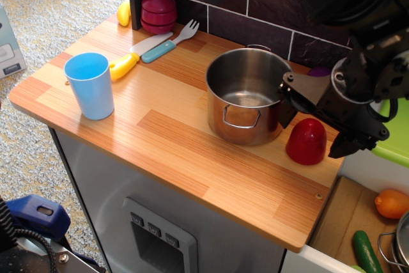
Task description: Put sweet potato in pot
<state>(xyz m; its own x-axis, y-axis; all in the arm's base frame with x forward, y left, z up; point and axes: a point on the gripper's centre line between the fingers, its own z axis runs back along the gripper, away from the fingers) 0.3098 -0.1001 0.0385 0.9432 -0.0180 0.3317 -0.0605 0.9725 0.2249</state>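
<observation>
The red sweet potato (305, 142) stands flat end down on the wooden counter, just right of the pot and apart from it. The steel pot (238, 121) stands mid-counter, upright, with nothing in it. My gripper (310, 136) is open and hangs over the sweet potato. Its left finger (285, 110) is between the pot and the sweet potato. Its right finger (342, 145) is on the sweet potato's right side. The fingers straddle it, and I cannot tell if they touch it.
A light blue cup (91, 85) stands at the left. A yellow-handled knife (125, 64), a teal fork (171, 43) and a beet (158, 11) lie at the back left. A purple eggplant (319, 71) shows behind the arm. The counter's right edge (319, 212) is close.
</observation>
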